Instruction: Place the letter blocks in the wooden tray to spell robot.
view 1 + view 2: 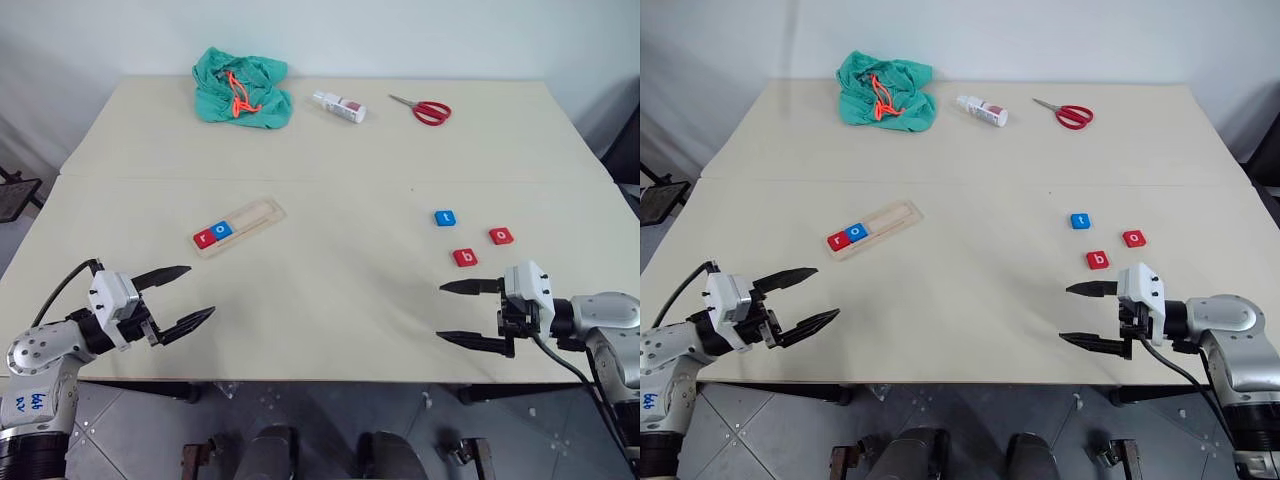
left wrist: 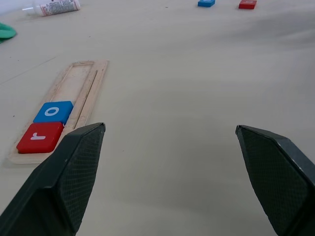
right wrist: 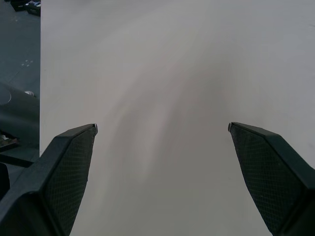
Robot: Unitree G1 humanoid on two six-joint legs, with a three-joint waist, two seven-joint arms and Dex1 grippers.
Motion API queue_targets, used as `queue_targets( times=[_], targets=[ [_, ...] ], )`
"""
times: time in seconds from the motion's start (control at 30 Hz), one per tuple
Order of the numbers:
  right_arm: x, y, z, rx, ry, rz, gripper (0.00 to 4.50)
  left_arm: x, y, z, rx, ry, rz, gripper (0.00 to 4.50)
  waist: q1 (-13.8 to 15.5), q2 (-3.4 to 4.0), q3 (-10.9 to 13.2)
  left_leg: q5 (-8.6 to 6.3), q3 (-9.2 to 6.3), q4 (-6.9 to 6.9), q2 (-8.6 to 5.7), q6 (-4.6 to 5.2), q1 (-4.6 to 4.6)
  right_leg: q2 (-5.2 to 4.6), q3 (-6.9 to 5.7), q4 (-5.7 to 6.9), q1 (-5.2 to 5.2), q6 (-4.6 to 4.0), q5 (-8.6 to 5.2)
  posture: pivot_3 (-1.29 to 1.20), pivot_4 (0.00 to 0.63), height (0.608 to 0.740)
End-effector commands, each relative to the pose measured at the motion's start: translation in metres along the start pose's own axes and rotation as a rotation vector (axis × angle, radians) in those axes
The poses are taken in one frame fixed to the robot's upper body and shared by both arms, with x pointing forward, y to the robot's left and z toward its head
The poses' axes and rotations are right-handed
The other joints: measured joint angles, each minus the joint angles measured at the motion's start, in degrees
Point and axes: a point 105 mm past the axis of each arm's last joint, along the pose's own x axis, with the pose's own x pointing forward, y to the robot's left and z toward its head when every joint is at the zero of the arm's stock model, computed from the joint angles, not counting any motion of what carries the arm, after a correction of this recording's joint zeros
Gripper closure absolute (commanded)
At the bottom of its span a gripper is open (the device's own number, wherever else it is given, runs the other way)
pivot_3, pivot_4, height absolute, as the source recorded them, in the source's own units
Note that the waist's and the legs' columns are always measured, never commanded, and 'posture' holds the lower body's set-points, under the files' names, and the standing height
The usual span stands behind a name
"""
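W/ r and o seated in tray (image 1: 262, 214) and both grippers spread empty, red b (image 1: 464, 258) nr right gripper (image 1: 461, 312) is best taken next, pinched by its edges & kept flat.

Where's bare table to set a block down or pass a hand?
Widest bare patch: mid-table between the wooden tray and the loose blocks. Also bare between both grippers at the near edge. Crowded: far edge, with green cloth, bottle, scissors.
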Motion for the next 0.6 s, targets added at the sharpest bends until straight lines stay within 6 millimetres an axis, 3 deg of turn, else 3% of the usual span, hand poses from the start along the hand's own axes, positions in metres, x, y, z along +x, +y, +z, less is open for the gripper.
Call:
queue_targets(
  times=[0.03, 0.2, 0.6],
  targets=[
    [-0.004, -0.003, 0.007, -0.014, -0.030, -0.022, 0.03, 0.002, 0.000, 0.005, 0.046, -0.013, -0.014, 0.00, 0.00, 0.00, 0.00, 0.00, 0.00, 0.00, 0.00, 0.00, 0.00, 0.00, 0.00, 0.00, 0.00, 0.00, 0.00, 0.00, 0.150, 0.740],
    [-0.002, -0.006, 0.012, -0.019, -0.045, -0.021, 0.03, -0.003, 0.006, 0.005, 0.019, 0.016, 0.055, 0.00, 0.00, 0.00, 0.00, 0.00, 0.00, 0.00, 0.00, 0.00, 0.00, 0.00, 0.00, 0.00, 0.00, 0.00, 0.00, 0.00, 0.150, 0.740],
    [0.000, -0.013, 0.021, -0.036, -0.055, -0.004, 0.03, -0.057, 0.006, -0.007, -0.074, 0.167, 0.151, 0.00, -0.05, 0.00, 0.02, 0.00, -0.01, 0.04, 0.02, 0.00, 0.00, -0.01, 0.02, 0.00, 0.01, 0.00, 0.00, 0.00, 0.150, 0.740]
  ],
)
